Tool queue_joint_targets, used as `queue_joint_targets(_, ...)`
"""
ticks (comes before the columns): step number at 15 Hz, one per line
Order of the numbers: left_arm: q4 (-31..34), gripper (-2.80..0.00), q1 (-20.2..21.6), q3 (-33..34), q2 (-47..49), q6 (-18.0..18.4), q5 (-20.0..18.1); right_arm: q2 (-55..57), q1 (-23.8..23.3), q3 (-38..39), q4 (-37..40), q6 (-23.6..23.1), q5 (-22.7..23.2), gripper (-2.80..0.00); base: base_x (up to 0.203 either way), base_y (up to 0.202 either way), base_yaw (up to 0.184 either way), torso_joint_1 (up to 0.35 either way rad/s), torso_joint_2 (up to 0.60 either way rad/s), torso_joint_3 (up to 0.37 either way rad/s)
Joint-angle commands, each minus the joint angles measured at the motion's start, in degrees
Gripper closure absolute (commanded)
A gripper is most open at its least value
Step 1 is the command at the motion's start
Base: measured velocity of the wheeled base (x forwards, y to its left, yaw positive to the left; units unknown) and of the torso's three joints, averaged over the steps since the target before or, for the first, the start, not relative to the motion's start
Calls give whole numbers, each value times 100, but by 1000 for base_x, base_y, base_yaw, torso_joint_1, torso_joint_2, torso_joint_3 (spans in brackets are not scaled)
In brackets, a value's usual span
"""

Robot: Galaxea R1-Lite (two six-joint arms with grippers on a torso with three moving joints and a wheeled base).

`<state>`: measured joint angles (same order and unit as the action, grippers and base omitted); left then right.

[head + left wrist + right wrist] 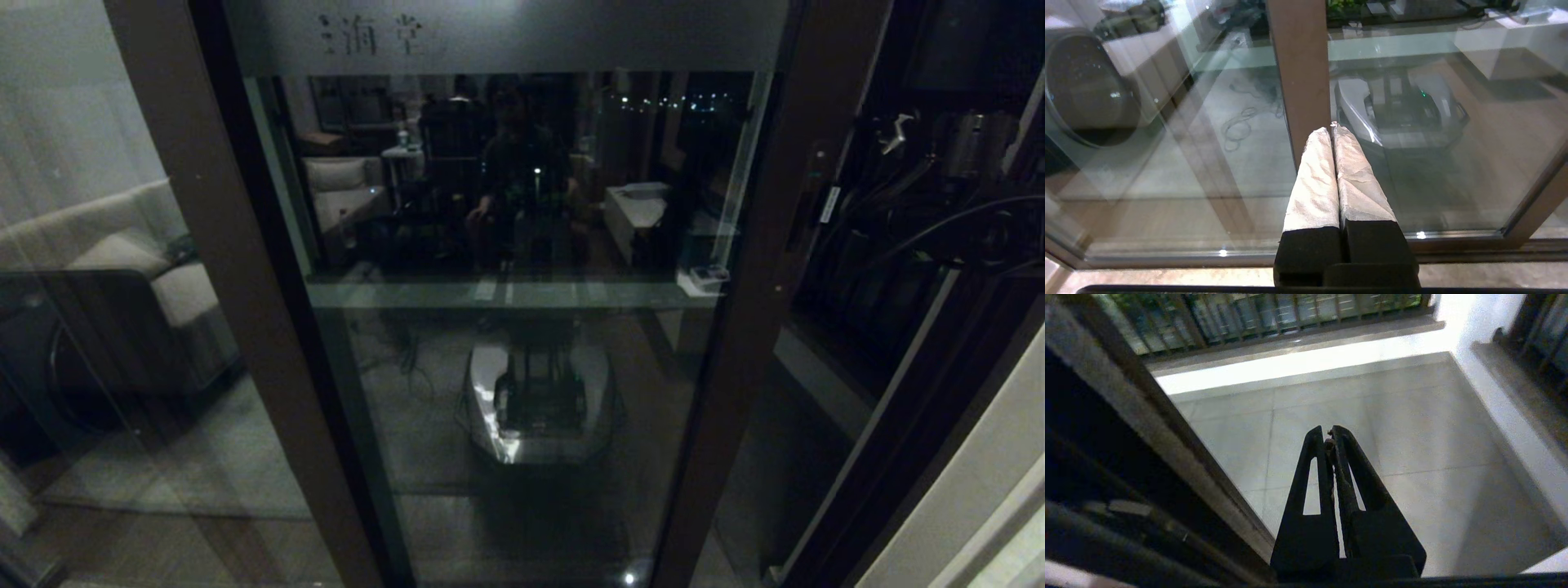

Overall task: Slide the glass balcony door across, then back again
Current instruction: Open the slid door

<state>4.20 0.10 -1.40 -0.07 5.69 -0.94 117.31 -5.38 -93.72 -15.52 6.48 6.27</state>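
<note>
The glass balcony door [522,245] stands tall right in front of the robot. Its brown edge [1180,457] runs just beside the right gripper [1329,435], whose fingers are pressed together on nothing. The left gripper [1332,128] is also pressed together, pointing at another brown post. Only the right wrist view shows the balcony floor [1412,428]; the head view dimly shows the right gripper, but not the left.

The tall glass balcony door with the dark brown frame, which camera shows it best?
The head view: the glass balcony door spans the picture between both brown stiles. The left wrist view shows only its lower glass and one stile behind the shut left gripper. The right wrist view shows a blurred frame edge.
</note>
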Motion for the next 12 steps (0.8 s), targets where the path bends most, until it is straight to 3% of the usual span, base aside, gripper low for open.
queue_joint_targets(1, 2, 0, 8, 0, -1, 2, 4, 362, 196, -209, -47, 13, -99, 0, 0, 0, 0, 0, 0, 0)
queue_joint_targets(7, 2, 0, -1, 4, -1, 2, 1, 231, 368, -93, -64, 20, -173, 0, 0, 0, 0, 0, 0, 0)
queue_joint_targets(12, 2, 0, 4, 1, -1, 2, 5, -476, 610, 474, -91, 28, -302, 0, 0, 0, 0, 0, 0, 0)
